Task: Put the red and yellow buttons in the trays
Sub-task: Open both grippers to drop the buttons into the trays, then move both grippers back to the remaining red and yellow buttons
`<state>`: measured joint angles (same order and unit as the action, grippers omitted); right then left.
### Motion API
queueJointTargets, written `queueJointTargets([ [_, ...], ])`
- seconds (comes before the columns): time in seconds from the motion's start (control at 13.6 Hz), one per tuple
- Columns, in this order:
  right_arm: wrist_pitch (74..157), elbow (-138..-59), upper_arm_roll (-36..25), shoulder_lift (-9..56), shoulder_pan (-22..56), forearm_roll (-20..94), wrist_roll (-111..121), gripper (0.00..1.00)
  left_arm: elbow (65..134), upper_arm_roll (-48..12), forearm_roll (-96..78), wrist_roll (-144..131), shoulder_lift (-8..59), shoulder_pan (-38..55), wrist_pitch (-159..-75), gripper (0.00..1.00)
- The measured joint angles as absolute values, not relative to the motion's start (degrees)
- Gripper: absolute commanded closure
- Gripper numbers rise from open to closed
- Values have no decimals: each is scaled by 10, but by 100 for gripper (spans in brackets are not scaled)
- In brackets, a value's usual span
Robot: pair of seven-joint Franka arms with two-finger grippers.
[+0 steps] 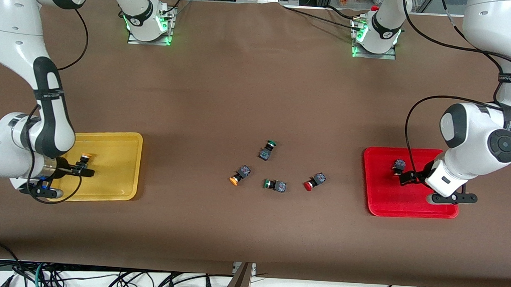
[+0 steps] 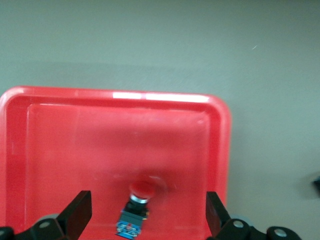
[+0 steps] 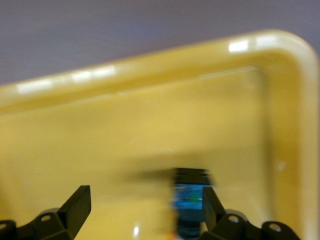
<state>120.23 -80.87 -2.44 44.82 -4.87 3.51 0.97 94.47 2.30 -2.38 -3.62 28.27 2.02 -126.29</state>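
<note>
The red tray (image 1: 406, 204) lies at the left arm's end of the table and the yellow tray (image 1: 114, 172) at the right arm's end. My left gripper (image 1: 402, 177) is open over the red tray (image 2: 60, 150). A red-capped button (image 2: 136, 205) lies on its side between the spread fingers; it also shows in the front view (image 1: 398, 166). My right gripper (image 1: 83, 170) is open over the yellow tray (image 3: 100, 135). A yellow-capped button (image 1: 85, 156) lies in that tray, blurred close beside one finger (image 3: 189, 202). One yellow-orange button (image 1: 239, 175) and one red button (image 1: 314, 181) lie on the table's middle.
Two green-capped buttons lie among the loose ones: one (image 1: 269, 149) farther from the front camera, one (image 1: 274, 185) between the yellow-orange and red buttons. The brown table runs between the two trays. Cables hang along the front edge.
</note>
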Motion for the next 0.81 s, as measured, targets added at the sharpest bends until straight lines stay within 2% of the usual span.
queueJointTargets([
  [0.52, 1202, -809, -20, 433, 124, 34, -289, 1, 890, 18, -24, -101, 323, 119, -1260, 0],
  [0.81, 1220, -808, -20, 433, 203, 35, -482, 1, 883, 16, -22, -9, 329, 174, -1260, 0],
])
